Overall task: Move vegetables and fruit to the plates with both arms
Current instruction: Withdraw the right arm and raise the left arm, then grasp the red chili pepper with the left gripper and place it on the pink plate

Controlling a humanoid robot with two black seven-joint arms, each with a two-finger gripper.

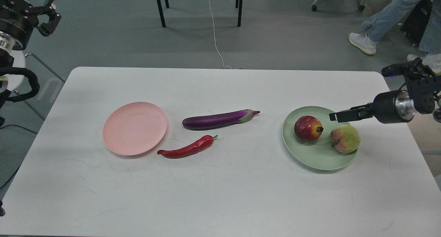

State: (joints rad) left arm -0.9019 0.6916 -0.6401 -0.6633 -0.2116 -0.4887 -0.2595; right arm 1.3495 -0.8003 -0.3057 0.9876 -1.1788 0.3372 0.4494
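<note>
a: what's around?
b: a white table (pixel 220 195) with rounded corners on a grey-green floor (pixel 113 33). black chair legs (pixel 160 8) stand behind it.
a: anything else?
b: a white cable (pixel 214 33) trails over the floor; a person's leg in jeans (pixel 392 14), top right.

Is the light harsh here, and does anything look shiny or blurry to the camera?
Head view: soft, even light, with only faint shadows under the green plate and pink plate. Small glare streaks sit on the eggplant and chili pepper. The tabletop looks sharp; the walking person's shoe is slightly soft.
</note>
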